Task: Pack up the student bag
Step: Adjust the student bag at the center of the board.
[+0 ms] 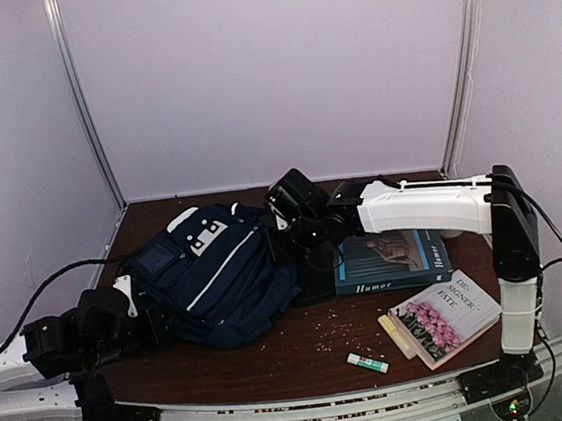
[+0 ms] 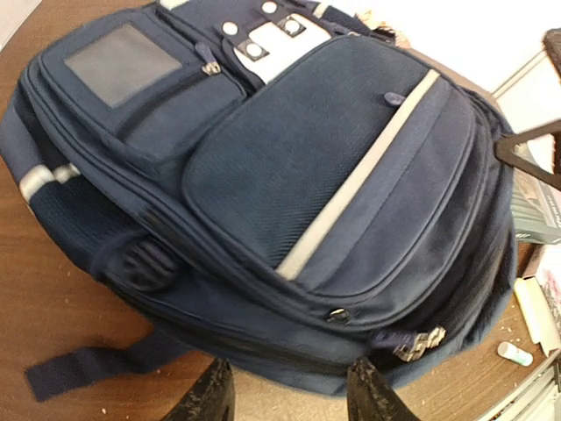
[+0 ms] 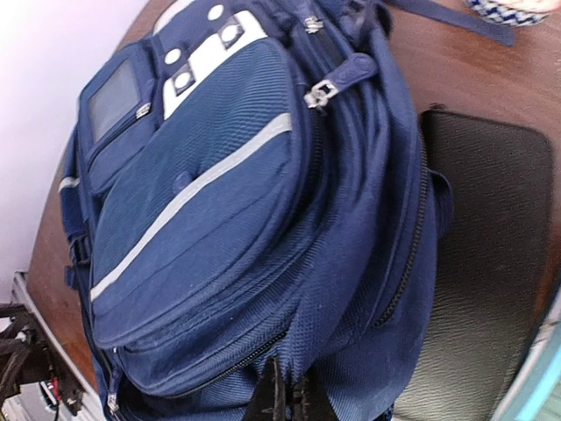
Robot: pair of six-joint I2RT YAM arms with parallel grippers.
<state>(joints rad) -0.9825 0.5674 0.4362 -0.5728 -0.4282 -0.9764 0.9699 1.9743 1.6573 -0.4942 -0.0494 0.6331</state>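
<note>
Across the left half of the table lies the student bag [image 1: 212, 273], front pocket up. Its long axis runs roughly away from the arm bases, with the white buckle patches toward the back wall. The right gripper [image 3: 287, 395] has reached over to the bag's right flank and is clenched tight against the seam beside a zip track. It nips a fold of fabric, the fingertips in view just above the frame's bottom edge. The left gripper [image 2: 289, 399] hangs released, jaws wide, just beside the bag's near-left edge and touching nothing, so the right arm is the one placed to act. Every zip I can see looks closed, and the main opening is not in view. A flat black case [image 3: 482, 263] lies against the bag's right side, partly tucked under it. The Humor book [image 1: 392, 259], a flowered paperback [image 1: 443, 316] and a glue stick [image 1: 367, 363] lie well to the right — unpacked, I judge.
</note>
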